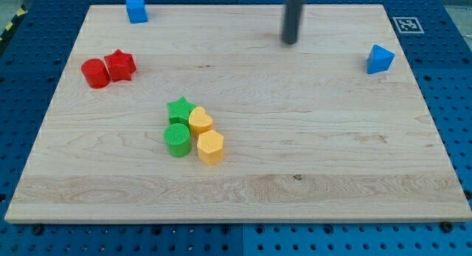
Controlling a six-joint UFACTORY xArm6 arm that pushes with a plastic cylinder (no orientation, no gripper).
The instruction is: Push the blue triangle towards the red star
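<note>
The blue triangle (380,59) lies near the board's right edge, toward the view's top. The red star (120,65) lies at the view's left, touching a red cylinder (95,73) on its left side. My tip (289,42) is the lower end of the dark rod coming down from the view's top, right of centre. It stands well to the left of the blue triangle and slightly higher in the view, touching no block. The red star is far to its left.
A blue cube (136,9) sits near the board's top edge at the left. A cluster of green star (180,109), green cylinder (177,140), yellow heart (200,121) and yellow hexagon (210,147) lies left of centre. The wooden board (332,175) rests on a blue pegboard.
</note>
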